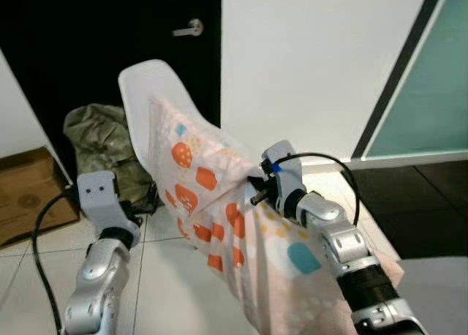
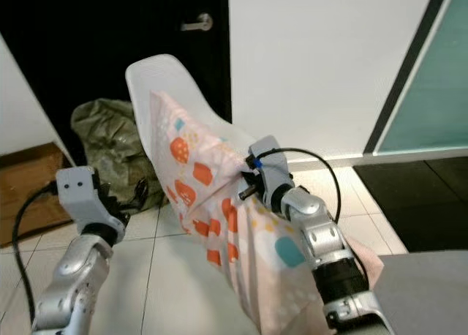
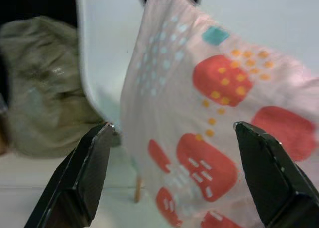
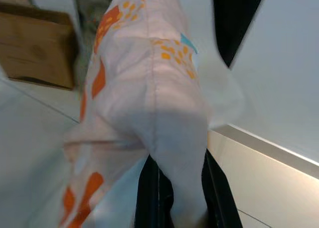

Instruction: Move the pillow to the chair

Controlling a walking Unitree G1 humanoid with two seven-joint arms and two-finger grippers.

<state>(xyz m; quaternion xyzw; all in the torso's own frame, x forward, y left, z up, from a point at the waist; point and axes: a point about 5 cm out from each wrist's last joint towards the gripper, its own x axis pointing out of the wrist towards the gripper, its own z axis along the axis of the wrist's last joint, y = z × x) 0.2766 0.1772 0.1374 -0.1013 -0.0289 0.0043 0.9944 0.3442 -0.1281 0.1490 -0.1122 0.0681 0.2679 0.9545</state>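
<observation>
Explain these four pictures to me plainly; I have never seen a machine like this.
This is a walking humanoid robot with two silver arms, each ending in two black fingers. The two wide pictures come from cameras in its head, looking forward and down. The other two come from cameras on its wrists, looking along the fingers. The right gripper is shut on a pink patterned pillow, holding it up in front of a white chair. The left gripper is open, facing the pillow without touching it. Behind stand a dark door, a greenish bag and a brown box on the tiled floor.
</observation>
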